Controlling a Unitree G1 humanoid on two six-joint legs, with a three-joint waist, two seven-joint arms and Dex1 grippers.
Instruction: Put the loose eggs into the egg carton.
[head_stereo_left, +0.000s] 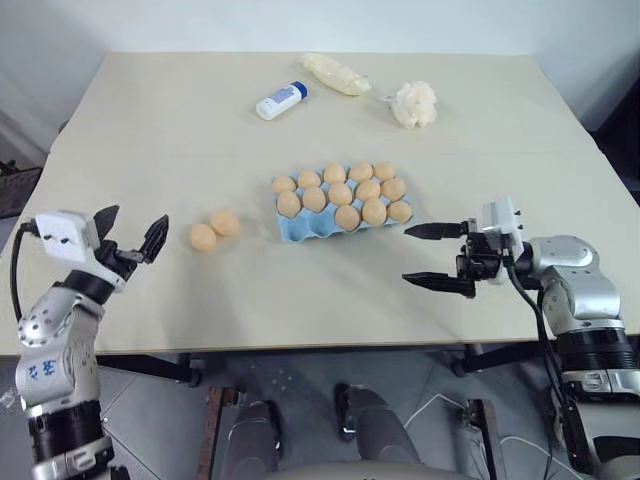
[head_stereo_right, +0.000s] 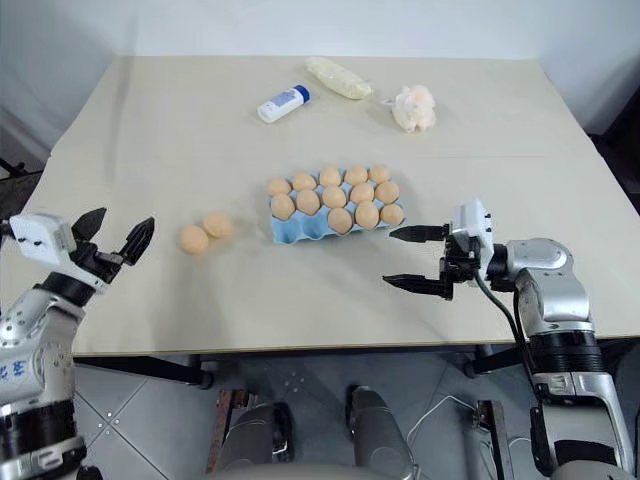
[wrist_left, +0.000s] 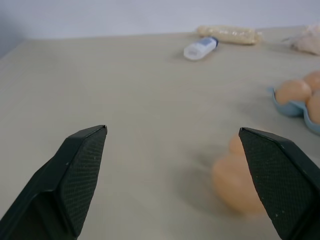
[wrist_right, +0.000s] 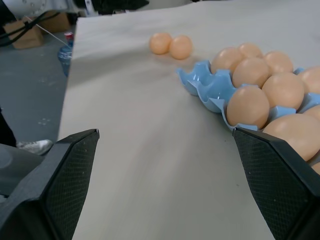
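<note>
The loose eggs (head_stereo_left: 214, 230), two touching each other on the table (head_stereo_left: 150, 140) just left of the egg carton (head_stereo_left: 300, 229), show in the head views between the left gripper (head_stereo_left: 131, 233) and the carton, while the right gripper (head_stereo_left: 438, 256) waits wide open and empty beyond the carton's right end. The left wrist view has its wide, empty jaws aimed nearly at the pair, so the step looks like the approach. In the right wrist view two near-corner cups are free; next, I judge, the left gripper must close gently on one egg.
</note>
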